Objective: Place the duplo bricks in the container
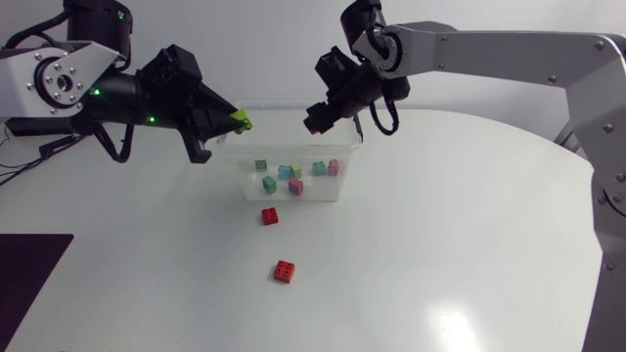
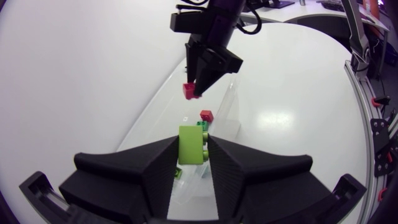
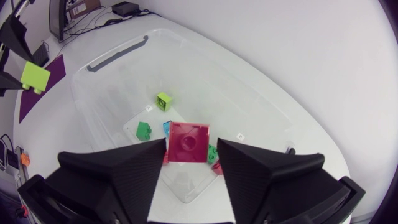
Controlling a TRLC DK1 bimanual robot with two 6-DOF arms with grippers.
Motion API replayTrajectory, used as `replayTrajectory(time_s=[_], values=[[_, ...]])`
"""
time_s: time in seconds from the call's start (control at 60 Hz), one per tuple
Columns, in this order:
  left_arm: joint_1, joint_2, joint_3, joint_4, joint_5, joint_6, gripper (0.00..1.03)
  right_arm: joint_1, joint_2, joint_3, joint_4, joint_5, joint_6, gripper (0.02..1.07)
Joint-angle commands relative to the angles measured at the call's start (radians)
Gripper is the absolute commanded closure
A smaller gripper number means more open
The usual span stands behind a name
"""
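My left gripper (image 1: pixel 233 124) is shut on a lime green brick (image 2: pixel 191 145) and holds it above the left rim of the clear plastic container (image 1: pixel 344 149). Over the container's far side hangs my right gripper (image 1: pixel 314 121), open. A magenta brick (image 3: pixel 188 142) sits between its fingertips, with a gap showing at one finger. Several bricks lie inside the container, among them a green one (image 3: pixel 144 130) and a lime one (image 3: pixel 163 100). Two red bricks (image 1: pixel 269 216) (image 1: pixel 284 271) rest on the table in front of the container.
A dark purple mat (image 1: pixel 29 279) covers the table's near left corner. White tabletop stretches to the right of the container and in front of it.
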Motion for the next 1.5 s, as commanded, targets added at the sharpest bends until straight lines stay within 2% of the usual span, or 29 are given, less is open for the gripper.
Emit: replayTrajectory(time_s=[0.0,0.267,0.55,0.683,0.767,0.833,0.95,1.183,1.483], values=[[0.013,0.055,0.056,0.029,0.013,-0.036,0.73,-0.004,-0.001,0.015,-0.011,0.007,0.026,0.06],[0.024,0.183,0.139,0.099,0.011,-0.082,0.73,0.048,-0.173,-0.166,-0.003,0.011,0.0,0.07],[0.016,0.324,0.222,0.104,0.003,-0.083,0.72,0.175,-0.317,-0.447,-0.003,0.005,-0.022,0.07],[0.01,0.37,0.248,0.107,-0.009,-0.083,0.57,0.217,-0.325,-0.537,0.004,0.005,-0.017,0.07],[0.005,0.387,0.26,0.107,-0.015,-0.083,0.42,0.24,-0.316,-0.58,0.012,0.005,-0.016,0.07],[0.002,0.396,0.271,0.107,-0.024,-0.082,0.25,0.26,-0.306,-0.603,0.013,0.005,-0.017,0.07],[0.001,0.401,0.283,0.107,-0.027,-0.083,0.1,0.286,-0.276,-0.626,0.024,0.003,-0.017,0.07],[0.001,0.342,0.277,0.079,-0.026,-0.094,0.06,0.333,-0.204,-0.616,0.018,0.005,-0.022,0.07],[-0.004,0.25,0.208,-0.04,-0.024,-0.09,0.06,0.363,-0.135,-0.602,0.0,0.003,-0.028,0.07]])
